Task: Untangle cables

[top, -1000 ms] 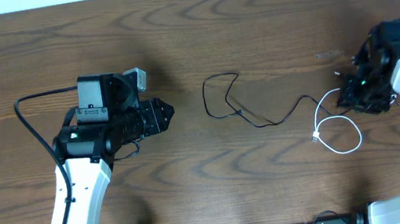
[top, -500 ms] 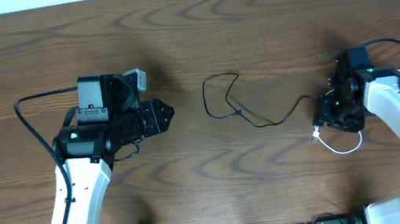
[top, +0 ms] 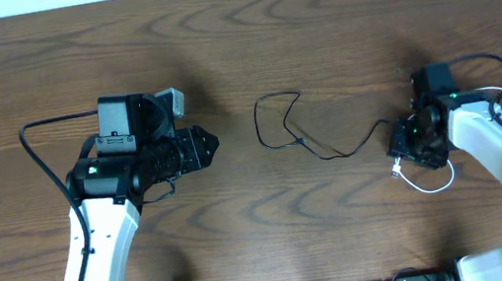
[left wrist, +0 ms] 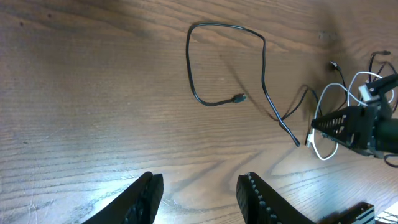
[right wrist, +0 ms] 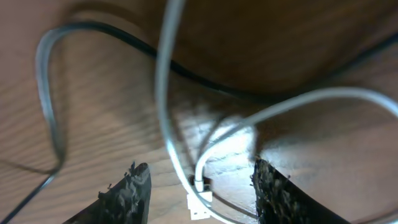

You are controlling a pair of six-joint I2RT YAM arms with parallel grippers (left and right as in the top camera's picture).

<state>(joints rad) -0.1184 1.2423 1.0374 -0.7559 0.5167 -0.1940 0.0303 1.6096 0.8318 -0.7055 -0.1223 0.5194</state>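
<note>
Hovering low over the table's right side, the right gripper (right wrist: pixel 198 180) is straddling the white cable (right wrist: pixel 163 93) with fingers spread, likely to lift it off the black cable (left wrist: pixel 188 68). The left gripper (left wrist: pixel 199 186), also spread, is waiting well apart.

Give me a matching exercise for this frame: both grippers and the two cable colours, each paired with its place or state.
Things:
1. left gripper
2. right gripper
3. white cable
4. black cable

Places or states:
A. open, low over a tangle of loops
B. lies in a wide loop in mid-table, small plug end free
C. open, well away from every cable
D. curls between open fingers, its plug end there too

Pairs: 1-C, 2-A, 3-D, 4-B
</note>
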